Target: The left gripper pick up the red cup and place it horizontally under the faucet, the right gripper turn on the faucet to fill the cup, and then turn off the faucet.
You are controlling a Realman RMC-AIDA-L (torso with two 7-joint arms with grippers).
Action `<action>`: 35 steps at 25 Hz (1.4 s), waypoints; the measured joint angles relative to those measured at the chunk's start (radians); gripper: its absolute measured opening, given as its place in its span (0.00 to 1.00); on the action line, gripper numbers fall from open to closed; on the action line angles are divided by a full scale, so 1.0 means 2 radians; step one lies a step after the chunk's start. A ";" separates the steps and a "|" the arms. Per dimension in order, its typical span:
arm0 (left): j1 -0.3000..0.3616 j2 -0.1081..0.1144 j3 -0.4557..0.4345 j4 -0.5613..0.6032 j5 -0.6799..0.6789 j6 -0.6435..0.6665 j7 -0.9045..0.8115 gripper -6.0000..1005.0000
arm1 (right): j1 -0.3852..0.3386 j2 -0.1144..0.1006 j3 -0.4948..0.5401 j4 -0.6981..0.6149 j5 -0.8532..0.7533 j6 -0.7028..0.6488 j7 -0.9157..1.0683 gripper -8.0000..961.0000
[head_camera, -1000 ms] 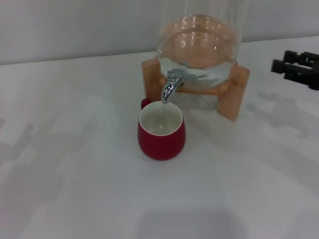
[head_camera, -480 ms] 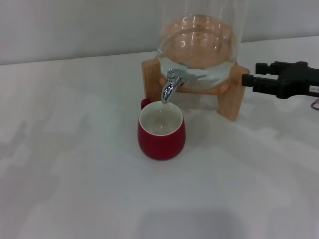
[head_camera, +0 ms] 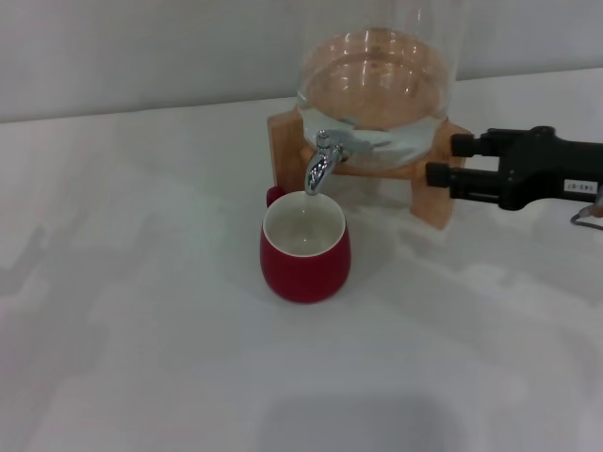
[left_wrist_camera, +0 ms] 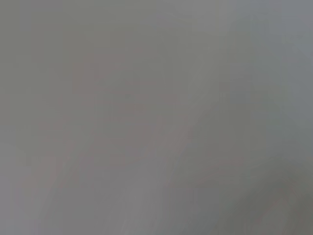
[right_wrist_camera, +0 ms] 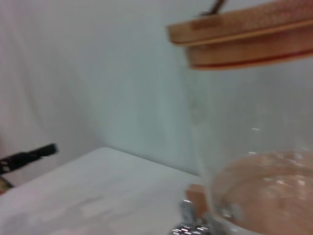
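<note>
One white tabletop [head_camera: 141, 358] carries the glass dispenser jar [head_camera: 377, 85], upper centre. Right hand [head_camera: 441, 160], fingers spread, hovers at right, beside the stand. Red cup [head_camera: 305, 249] sits upright under the faucet [head_camera: 322, 162]. Next, judging so: reach and turn the lever. Left hand seen only at the right wrist view's left edge.

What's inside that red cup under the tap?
The red cup stands upright under the faucet. Its white inside looks empty as far as shows; the near wall hides part of the bottom. The right gripper is beside the wooden stand, open.
</note>
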 joint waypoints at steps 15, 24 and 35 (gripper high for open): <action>0.003 0.000 0.000 -0.001 0.000 0.000 0.000 0.86 | 0.019 0.000 -0.074 -0.013 0.018 -0.075 -0.022 0.66; 0.003 0.000 -0.002 -0.001 0.000 0.000 0.000 0.86 | 0.023 0.001 -0.098 -0.013 0.019 -0.095 -0.022 0.66; 0.003 0.000 0.000 -0.002 0.003 0.011 0.002 0.86 | 0.034 0.001 -0.113 -0.013 0.027 -0.097 -0.023 0.66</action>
